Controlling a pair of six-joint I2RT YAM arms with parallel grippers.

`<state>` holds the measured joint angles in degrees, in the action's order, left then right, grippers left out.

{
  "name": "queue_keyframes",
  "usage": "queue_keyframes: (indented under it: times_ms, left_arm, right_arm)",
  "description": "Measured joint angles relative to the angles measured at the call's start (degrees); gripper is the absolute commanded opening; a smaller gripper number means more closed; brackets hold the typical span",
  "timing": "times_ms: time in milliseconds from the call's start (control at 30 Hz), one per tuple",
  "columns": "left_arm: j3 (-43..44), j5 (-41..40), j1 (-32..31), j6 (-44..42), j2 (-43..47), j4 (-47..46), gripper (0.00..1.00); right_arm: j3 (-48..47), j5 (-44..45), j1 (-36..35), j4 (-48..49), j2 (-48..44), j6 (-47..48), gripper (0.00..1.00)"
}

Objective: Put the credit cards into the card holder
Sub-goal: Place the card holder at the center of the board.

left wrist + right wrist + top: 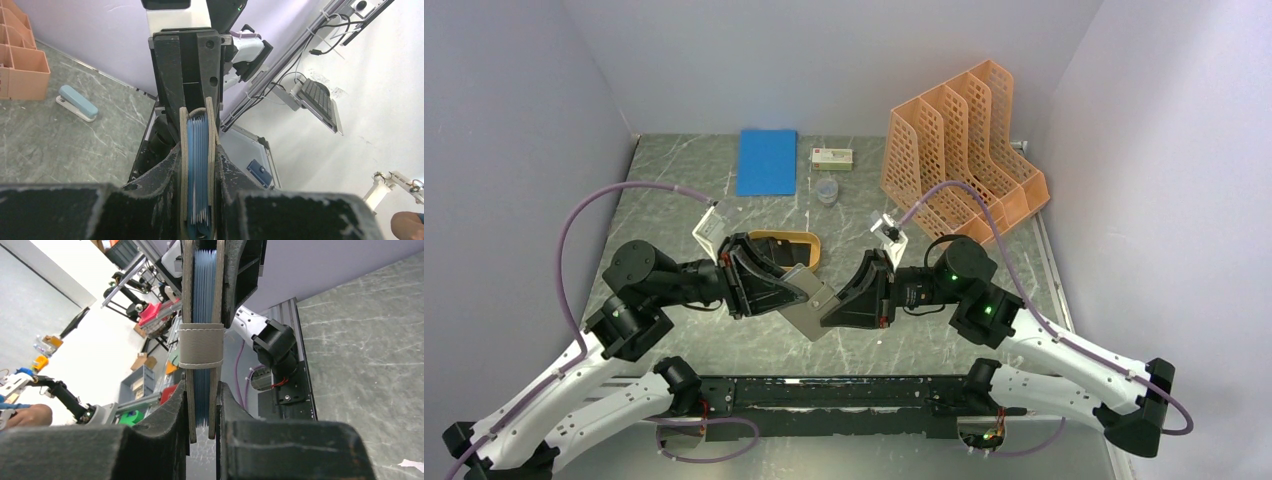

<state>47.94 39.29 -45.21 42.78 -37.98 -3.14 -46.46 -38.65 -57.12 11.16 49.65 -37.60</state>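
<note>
Card holder (808,318) between both hands (801,292) (832,306)

A grey marbled bench (684,160) is carrying everything. A bright blue notebook (766,161) is lying flat near the far edge. A small white box (833,157) with red and green print is sitting just beside it on the right. A small clear cup (826,190) is standing near the box, a little closer in. An orange perforated file rack (959,150) is standing at the far right. An orange-rimmed oval tray (804,240) is resting near mid-bench, partly hidden. A pale blue stapler (76,102) is lying near the rack.
</note>
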Motion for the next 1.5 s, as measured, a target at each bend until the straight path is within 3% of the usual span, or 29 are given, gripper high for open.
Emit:
queue_keyframes:
  times_ms: [33, 67, 100, 267, 467, 633, 833, 1067, 1300, 1500]
  left_arm:
    - [0.1, 0.0, 0.0, -0.1, 0.0, 0.2, 0.11]
    - [0.4, -0.2, 0.0, -0.3, 0.0, 0.6, 0.29]
    - [0.8, -0.5, 0.0, -0.7, 0.0, 1.4, 0.57]
    - [5.6, -9.7, 0.0, -5.6, 0.3, 12.6, 0.9]
    - [8.8, -33.4, 0.0, -9.6, 5.1, 26.3, 0.9]
    - [7.5, -44.9, 0.0, -11.5, 10.3, 29.7, 0.9]
    - [-1.2, -51.6, 0.0, -12.2, 11.3, 30.4, 0.91]
    - [-9.0, -52.8, 0.0, -13.4, 12.6, 30.4, 0.91]
    - [-11.4, -52.6, 0.0, -13.9, 14.5, 29.6, 0.89]
    - [-11.5, -51.7, 0.0, -14.8, 10.9, 28.7, 0.88]
  right_arm:
    - [0.0, 0.0, 0.0, 0.1, 0.0, 0.0, 0.0]
    - [0.0, 0.0, 0.0, 0.1, 0.0, 0.3, 0.0]
    - [0.0, 0.2, 0.1, 0.0, 0.0, 0.6, 0.0]
    - [-3.8, 9.8, -0.1, -10.7, -1.6, 4.7, 0.0]
    - [-7.5, 39.5, 0.0, -27.4, -7.7, 6.6, 0.0]
    - [-4.3, 49.7, 0.4, -31.5, -5.4, 3.3, 0.0]
    - [9.0, 47.7, 3.2, -26.9, 2.8, -4.3, 0.0]
    - [25.2, 41.6, 9.7, -11.9, 4.7, -16.6, 0.0]
    - [29.4, 40.5, 10.2, -1.4, 8.9, -22.9, 0.0]
    - [29.8, 40.2, 10.3, 6.3, 14.3, -25.7, 0.0]
